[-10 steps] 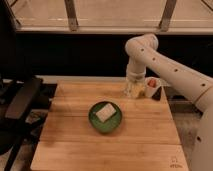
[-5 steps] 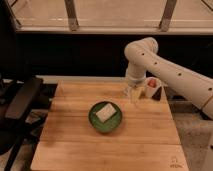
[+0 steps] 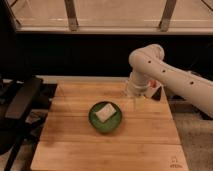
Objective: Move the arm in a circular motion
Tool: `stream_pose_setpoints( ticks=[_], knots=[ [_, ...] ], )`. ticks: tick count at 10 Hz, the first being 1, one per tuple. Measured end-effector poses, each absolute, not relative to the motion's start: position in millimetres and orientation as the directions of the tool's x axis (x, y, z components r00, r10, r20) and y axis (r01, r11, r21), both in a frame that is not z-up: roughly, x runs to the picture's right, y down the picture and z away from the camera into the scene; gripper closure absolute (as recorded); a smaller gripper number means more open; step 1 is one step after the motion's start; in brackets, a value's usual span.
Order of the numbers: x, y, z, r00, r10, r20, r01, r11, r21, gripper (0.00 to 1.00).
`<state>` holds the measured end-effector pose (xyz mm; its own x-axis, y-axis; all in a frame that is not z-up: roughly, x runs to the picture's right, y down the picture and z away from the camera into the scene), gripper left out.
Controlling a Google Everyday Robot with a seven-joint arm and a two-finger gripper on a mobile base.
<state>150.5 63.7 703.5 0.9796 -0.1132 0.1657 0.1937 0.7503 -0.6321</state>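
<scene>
The thick white arm (image 3: 172, 80) with dark dots along its side comes in from the right. It bends at a rounded joint (image 3: 146, 56) and drops to the back right of the wooden table (image 3: 110, 145). The gripper (image 3: 134, 96) hangs well above the tabletop, to the back right of a green bowl (image 3: 105, 124).
The green bowl holds a pale folded piece (image 3: 104, 112) near the table's middle. A small red and white item (image 3: 153, 85) stands behind the arm's wrist. A black chair (image 3: 22, 100) stands left of the table. A dark wall and railing (image 3: 70, 15) run behind.
The arm's bend and wrist have shifted slightly lower in the view, toward the table's front. The bowl has not moved.
</scene>
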Motion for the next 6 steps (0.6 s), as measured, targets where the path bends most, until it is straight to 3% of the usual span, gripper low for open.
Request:
stream_pose_setpoints(
  ticks=[6],
  knots=[
    [206.9,46.8,719.0,0.988,-0.079,0.133,0.147,0.759,-0.634,0.35]
  ],
)
